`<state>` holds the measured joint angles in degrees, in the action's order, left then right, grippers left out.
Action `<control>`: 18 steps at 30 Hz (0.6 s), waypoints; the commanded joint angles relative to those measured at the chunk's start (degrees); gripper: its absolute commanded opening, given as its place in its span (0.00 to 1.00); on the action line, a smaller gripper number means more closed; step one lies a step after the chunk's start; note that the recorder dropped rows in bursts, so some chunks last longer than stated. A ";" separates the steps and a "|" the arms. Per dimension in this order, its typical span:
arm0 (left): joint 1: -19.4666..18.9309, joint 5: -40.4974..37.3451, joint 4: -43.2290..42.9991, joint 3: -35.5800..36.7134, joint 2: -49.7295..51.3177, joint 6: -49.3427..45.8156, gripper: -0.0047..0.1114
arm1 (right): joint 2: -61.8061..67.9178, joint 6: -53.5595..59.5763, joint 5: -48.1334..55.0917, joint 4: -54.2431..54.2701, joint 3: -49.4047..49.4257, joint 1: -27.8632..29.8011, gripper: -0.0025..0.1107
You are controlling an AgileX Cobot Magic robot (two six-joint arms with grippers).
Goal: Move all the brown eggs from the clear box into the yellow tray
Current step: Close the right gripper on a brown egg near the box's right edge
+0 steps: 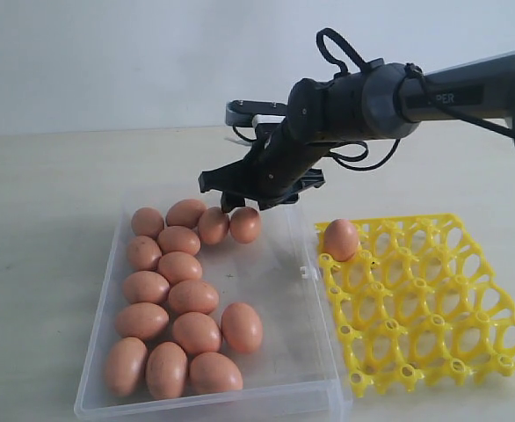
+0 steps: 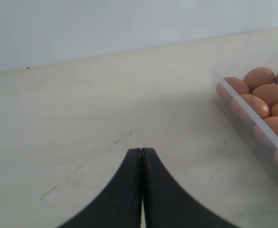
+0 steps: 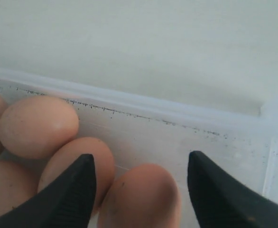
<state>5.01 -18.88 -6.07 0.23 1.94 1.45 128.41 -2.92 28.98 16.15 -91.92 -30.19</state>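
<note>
Mostly the smooth orange-brown eggs (image 1: 180, 267) lie clustered along the left side of the clear, low-walled box (image 1: 279, 264), fifteen by my count. One more egg (image 1: 340, 239) sits in the far-left corner cell of the yellow lattice tray (image 1: 433, 308), which lies just right of the box. Both rest on a pale, faintly scuffed surface (image 1: 47, 220) before a plain light wall (image 1: 108, 61). The right arm (image 1: 398, 97) reaches in from the right, angled down over the box's far edge. Its right fingers (image 3: 77, 190) stand wide apart and empty, framing one egg (image 3: 141, 194) near the box's far wall. The left fingers (image 2: 125, 190), pressed together on nothing, hover over bare surface beside the box.
</note>
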 commanded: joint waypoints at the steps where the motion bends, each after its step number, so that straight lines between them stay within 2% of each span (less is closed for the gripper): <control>1: 0.18 0.79 0.08 -0.23 0.04 0.25 0.04 | 1.52 -0.15 4.02 -0.65 0.16 0.17 0.52; 11: 0.18 0.79 0.08 -0.23 0.04 0.25 0.04 | 1.05 0.20 7.80 -1.73 0.16 0.17 0.51; 18: 0.18 0.79 0.08 -0.23 0.04 0.25 0.04 | 0.34 0.31 6.02 -2.01 0.04 0.17 0.51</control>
<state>5.01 -18.88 -6.07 0.23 1.94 1.45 129.48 -3.16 35.30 15.38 -92.05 -30.30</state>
